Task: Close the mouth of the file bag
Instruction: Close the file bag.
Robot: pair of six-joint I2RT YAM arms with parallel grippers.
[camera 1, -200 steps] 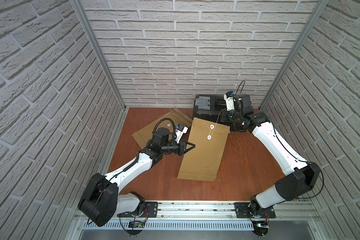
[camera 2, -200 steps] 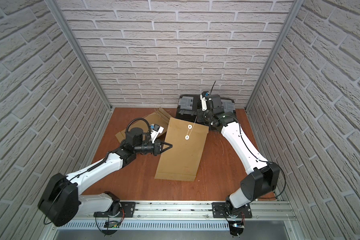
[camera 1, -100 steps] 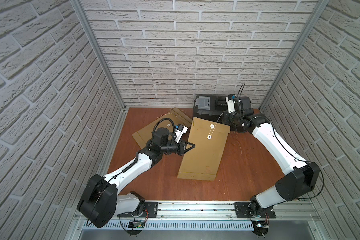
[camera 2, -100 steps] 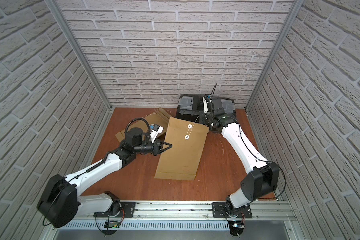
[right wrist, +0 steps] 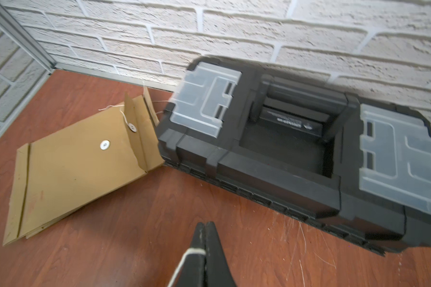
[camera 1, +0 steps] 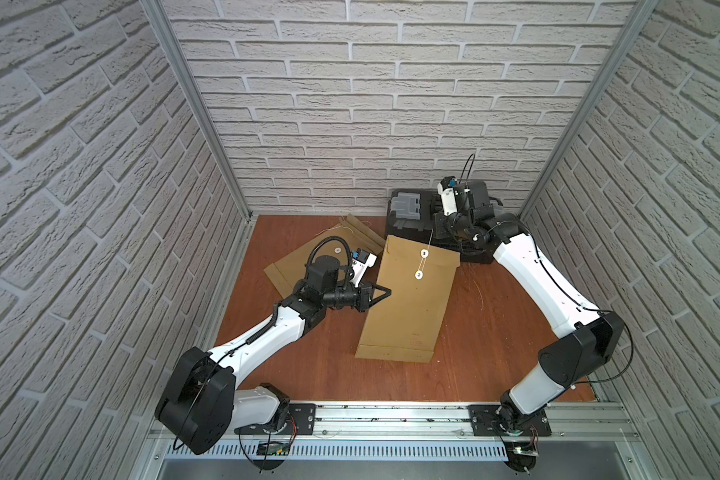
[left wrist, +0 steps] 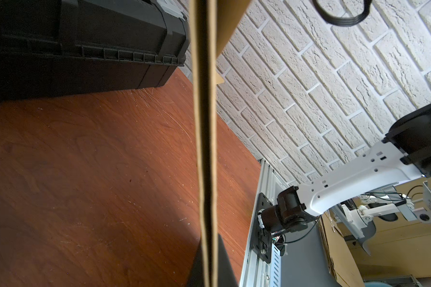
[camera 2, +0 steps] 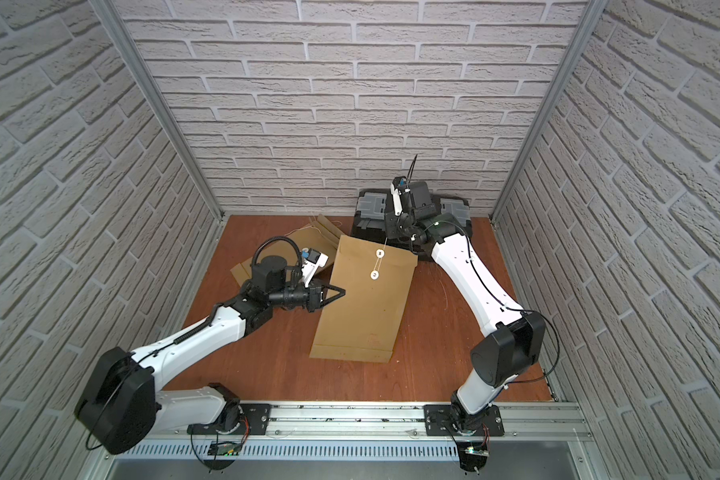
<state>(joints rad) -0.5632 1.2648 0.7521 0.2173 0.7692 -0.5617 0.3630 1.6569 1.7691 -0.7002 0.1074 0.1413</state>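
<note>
kraft file bag lies slantwise mid-tabletop, mouth end toward the back wall and sealed end toward the front rail. left fingers reach in from the side and are clamped on its left long edge, about halfway along. in the left wrist view that edge runs straight between them, raised off the wood.

near the mouth, an upper button sits on the folded-down flap and a lower button on the body. white string runs between the two, then leaves the upper one, taut, up toward the right. right fingers are pressed together on that string, just beyond the bag's mouth end and in front of the black toolbox.

tabletop is reddish wood grain, lightly scratched, boxed by white brick walls on three sides with metal posts in the back corners.

at back left a second file bag lies flat with its flap open, partly under the left arm. right of centre the toolbox stands against the back wall. in both top views the held bag's far right corner overlaps the toolbox front; whether they touch i cannot tell.

bare wood shows in front of the bag's sealed end and to its right, between the bag and the right arm.
</note>
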